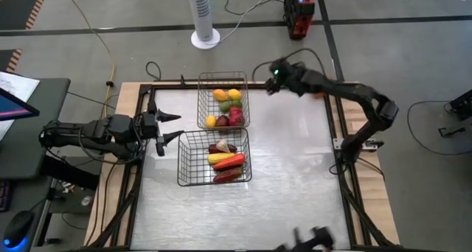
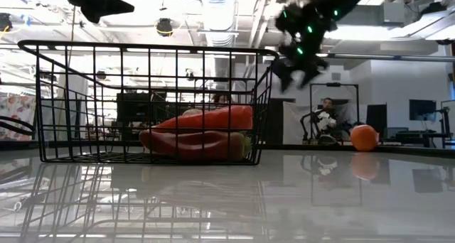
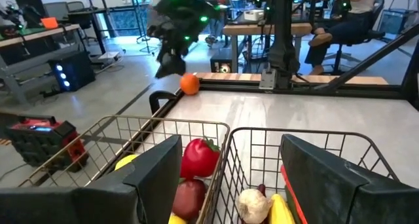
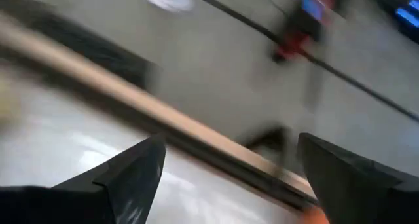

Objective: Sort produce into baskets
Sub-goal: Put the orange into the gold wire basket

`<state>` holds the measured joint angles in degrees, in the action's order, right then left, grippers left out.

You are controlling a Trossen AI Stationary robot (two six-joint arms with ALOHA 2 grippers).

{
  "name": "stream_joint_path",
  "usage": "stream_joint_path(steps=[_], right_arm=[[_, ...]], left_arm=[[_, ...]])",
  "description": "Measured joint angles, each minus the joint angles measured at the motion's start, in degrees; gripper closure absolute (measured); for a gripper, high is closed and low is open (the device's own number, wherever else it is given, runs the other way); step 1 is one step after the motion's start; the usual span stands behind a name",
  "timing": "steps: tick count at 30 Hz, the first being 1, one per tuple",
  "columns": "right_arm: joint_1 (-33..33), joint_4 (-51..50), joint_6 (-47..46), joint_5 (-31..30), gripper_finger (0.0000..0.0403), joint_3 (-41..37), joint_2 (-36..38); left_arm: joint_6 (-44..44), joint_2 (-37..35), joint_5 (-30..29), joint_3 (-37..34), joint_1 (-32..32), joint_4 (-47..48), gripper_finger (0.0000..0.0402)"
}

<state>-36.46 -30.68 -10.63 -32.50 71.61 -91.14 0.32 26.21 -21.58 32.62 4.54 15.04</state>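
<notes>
A silvery basket (image 1: 223,99) holds round produce: orange, yellow, green and red pieces. A darker basket (image 1: 214,158) nearer the front holds long red and yellow pieces and a pale bulb. An orange (image 1: 318,95) lies on the table at the far right, partly under my right arm; it also shows in the low view (image 2: 364,138) and the left wrist view (image 3: 190,84). My left gripper (image 1: 171,127) is open and empty, left of the two baskets. My right gripper (image 1: 265,79) is open and empty, raised over the table's far edge, to the left of the orange.
A wooden frame (image 1: 339,119) borders the table. A white fan stand (image 1: 206,16) and a red device (image 1: 299,12) are on the floor beyond the far edge. There is bare table (image 1: 295,171) right of the baskets.
</notes>
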Motion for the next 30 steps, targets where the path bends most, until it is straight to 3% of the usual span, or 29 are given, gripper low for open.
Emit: stream_joint_path(steps=[5, 13, 30], right_arm=[[-9.59, -6.16, -3.03, -5.22, 0.0036, -0.02, 0.03], [-20.81, -7.14, -8.31, 3.91, 0.0042, -0.02, -2.58], [-24.69, -14.38, -7.35, 2.22, 0.0053, 0.53, -11.55]], left_arm=[[0.47, -0.01, -0.13, 0.00, 0.00, 0.17, 0.0152], [2.47, 0.00, -1.52, 0.00, -0.02, 0.06, 0.0152], [2.49, -0.01, -1.70, 0.00, -0.02, 0.87, 0.0152]])
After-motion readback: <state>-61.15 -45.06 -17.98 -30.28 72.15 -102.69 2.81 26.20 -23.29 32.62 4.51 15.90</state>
